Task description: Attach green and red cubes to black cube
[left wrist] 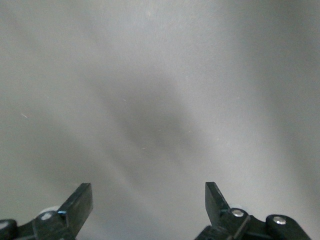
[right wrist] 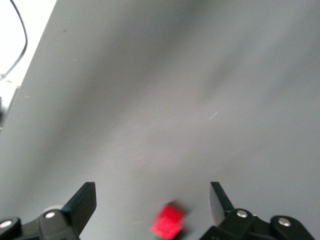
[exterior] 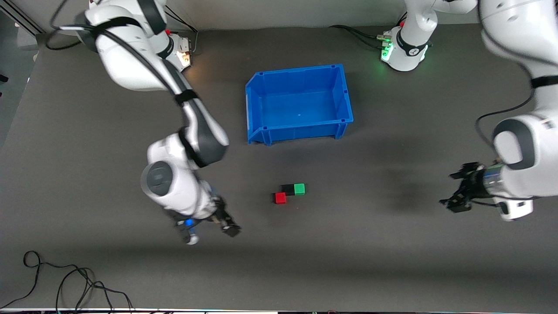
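**Spotter:** Where are the 3 cubes right now?

**Operator:** On the table [exterior: 87,270], nearer the front camera than the blue bin [exterior: 298,104]. The black cube [exterior: 287,189] sits in the middle with the green cube [exterior: 299,189] touching its side toward my left arm's end. The red cube [exterior: 280,198] is against the black cube's camera-facing side, shifted toward my right arm's end so it overlaps only part of that face. I'd judge all 3 as joined, which fits an L-shaped cluster left standing by itself.

**Spotter:** And your grippers?

**Operator:** Right gripper [exterior: 214,221] hangs over bare table just toward the right arm's end from the cluster, jaws spread wide, nothing between them. Its wrist camera catches the red cube [right wrist: 168,221] low in the picture, between the fingers [right wrist: 82,202] but clearly down on the table, not gripped. Left gripper [exterior: 461,189] is over bare table at my left arm's end, well apart from the cubes, jaws apart and empty. That arm is moving.

**Spotter:** Why is the bin empty?

**Operator:** My guess is it plays no part here. The task only asks for the cubes joined.

**Spotter:** Any labels or writing?

**Operator:** None I can read. The cubes are plain, the bin shows no lettering, and marks on the arm bases are too small to make out.
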Available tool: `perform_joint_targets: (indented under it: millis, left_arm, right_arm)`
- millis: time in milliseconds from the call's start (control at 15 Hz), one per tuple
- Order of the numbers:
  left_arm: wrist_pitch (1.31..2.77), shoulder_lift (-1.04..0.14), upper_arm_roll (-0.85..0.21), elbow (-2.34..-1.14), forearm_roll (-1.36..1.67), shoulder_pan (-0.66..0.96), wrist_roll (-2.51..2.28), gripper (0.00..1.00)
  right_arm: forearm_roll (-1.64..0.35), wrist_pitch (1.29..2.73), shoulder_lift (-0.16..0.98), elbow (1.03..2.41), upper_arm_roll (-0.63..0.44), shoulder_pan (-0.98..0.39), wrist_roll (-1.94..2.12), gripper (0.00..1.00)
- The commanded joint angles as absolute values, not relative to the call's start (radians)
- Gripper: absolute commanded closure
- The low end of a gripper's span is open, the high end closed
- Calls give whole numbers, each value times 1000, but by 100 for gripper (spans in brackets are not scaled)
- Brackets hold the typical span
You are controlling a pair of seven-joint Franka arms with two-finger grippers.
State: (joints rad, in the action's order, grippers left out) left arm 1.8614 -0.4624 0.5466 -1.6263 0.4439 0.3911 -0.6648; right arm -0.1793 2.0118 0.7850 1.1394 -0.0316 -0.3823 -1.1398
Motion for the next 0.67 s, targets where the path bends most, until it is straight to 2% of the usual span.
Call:
perform_joint_targets:
  millis: [0,200,333,600]
  left_arm:
    - [1757,-376,546,-1599,375,367,-499,0]
    - [1637,-333,545,-1510,296,364,-272,0]
    - [1626,-279,535,-1508,238,380,-125,0]
    - [1598,-206,534,-1516,155,442,-28,0]
  right_arm:
    - [-167,1893,694,1209,-21,-293,-892,0]
    - [-166,1852,626,1232,-35,-194,-425,0]
    - [-150,1801,585,1256,-38,-147,-342,0]
    - [43,1756,444,1305,-43,-153,-125,0]
